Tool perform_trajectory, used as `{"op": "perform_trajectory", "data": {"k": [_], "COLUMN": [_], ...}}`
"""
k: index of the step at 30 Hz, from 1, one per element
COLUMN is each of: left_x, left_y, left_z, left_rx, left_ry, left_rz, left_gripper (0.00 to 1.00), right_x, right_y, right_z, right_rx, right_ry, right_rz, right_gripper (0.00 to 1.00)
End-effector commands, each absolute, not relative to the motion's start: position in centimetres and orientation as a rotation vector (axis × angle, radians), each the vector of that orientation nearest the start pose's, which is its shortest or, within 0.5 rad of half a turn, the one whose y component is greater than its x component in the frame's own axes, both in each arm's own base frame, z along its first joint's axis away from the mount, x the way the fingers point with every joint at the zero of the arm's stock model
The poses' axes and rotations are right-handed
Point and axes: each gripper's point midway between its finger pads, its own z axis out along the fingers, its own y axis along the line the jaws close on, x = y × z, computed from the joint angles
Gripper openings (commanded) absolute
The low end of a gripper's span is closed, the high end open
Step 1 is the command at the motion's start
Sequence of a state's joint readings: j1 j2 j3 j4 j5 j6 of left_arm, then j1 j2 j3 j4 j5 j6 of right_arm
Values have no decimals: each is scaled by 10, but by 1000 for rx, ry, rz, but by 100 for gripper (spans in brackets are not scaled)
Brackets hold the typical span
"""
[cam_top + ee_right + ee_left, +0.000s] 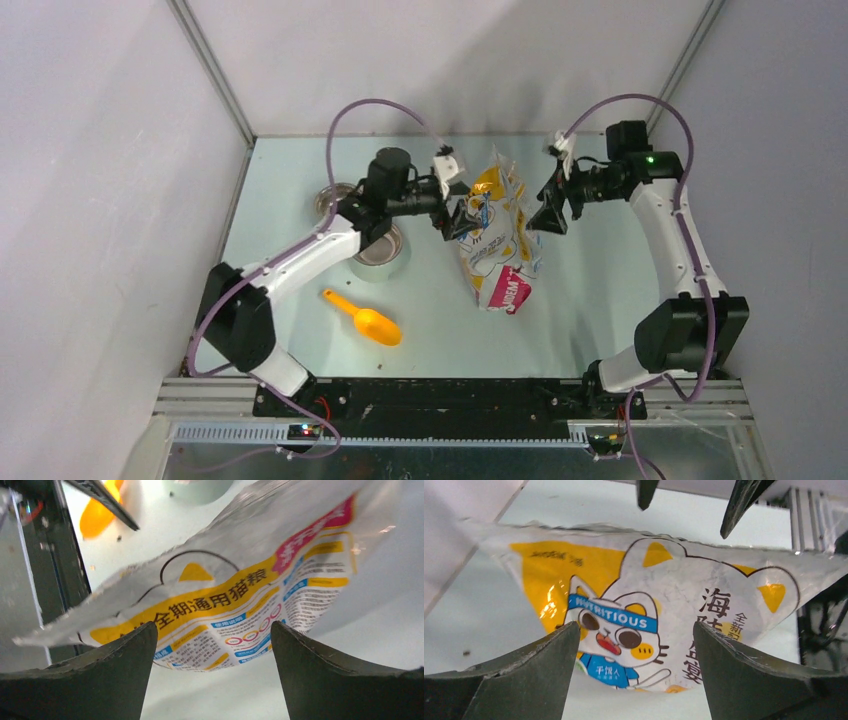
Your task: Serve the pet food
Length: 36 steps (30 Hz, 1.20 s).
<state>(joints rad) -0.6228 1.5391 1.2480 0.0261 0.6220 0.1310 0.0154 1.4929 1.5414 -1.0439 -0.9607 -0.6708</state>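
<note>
- Currently the left gripper [635, 630] is standing wide open, its two dark fingers [524, 675] spreading well apart and clasping nothing.
- Likewise the right gripper [214, 630] is gaping wide, with nothing caught between its fingers [340, 675].
- Both grippers are facing each other across the printed bag [497, 235], which is sitting between them. The left one is hovering just beside the bag's left face and the right one just beside its right face. Whether any finger is touching the foil cannot be told.
- In the left wrist view the bag's cartoon-cat face is filling the gap between the fingers, and the right gripper's dark tips are showing beyond its upper edge.
- The pet food is not showing in any view. The bag is hiding its contents, so the way the pieces are pointing cannot be told.
- A few dark specks [118, 538] are lying on the table [600, 300], too small to identify.
- The bag's long axis is running from the far side of the table toward the arm bases, with the yellow crimped top lying farther away and the red-labelled end nearer. Whether it is standing or leaning cannot be told.
- To the left of the bag, a steel bowl [395, 262] is sitting beside the left arm, and a second bowl [328, 195] is peeking out behind that arm.
- Nearer the bases, an orange scoop [365, 320] is lying with its handle pointing far-left.
</note>
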Motion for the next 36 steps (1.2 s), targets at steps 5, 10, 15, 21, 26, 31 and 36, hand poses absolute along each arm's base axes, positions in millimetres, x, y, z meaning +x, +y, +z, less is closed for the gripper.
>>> {"op": "perform_trajectory", "data": {"k": [5, 10, 15, 21, 26, 31, 36], "left_x": [322, 327, 338, 329, 338, 345, 345], "left_y": [-406, -434, -438, -426, -403, -371, -344], "left_z": [240, 236, 226, 218, 205, 222, 227], "left_rx": [1393, 1353, 1295, 1336, 1280, 1137, 1112], "left_ry": [1234, 1202, 1216, 1233, 1362, 1428, 1456], "left_rz": [-834, -804, -734, -740, -738, -733, -713], "left_gripper": [93, 91, 82, 48, 3, 0, 0], "right_x": [303, 302, 327, 337, 326, 324, 324], "right_y": [148, 167, 181, 180, 168, 150, 144], "right_z": [225, 209, 205, 225, 251, 259, 245], "right_rx": [-1525, -1577, -1524, -1436, -1382, -1326, -1373], "right_ry": [1608, 1565, 1571, 1601, 1611, 1635, 1648], "right_rz": [843, 852, 784, 745, 679, 631, 631], "right_gripper": [90, 88, 58, 5, 0, 1, 47]}}
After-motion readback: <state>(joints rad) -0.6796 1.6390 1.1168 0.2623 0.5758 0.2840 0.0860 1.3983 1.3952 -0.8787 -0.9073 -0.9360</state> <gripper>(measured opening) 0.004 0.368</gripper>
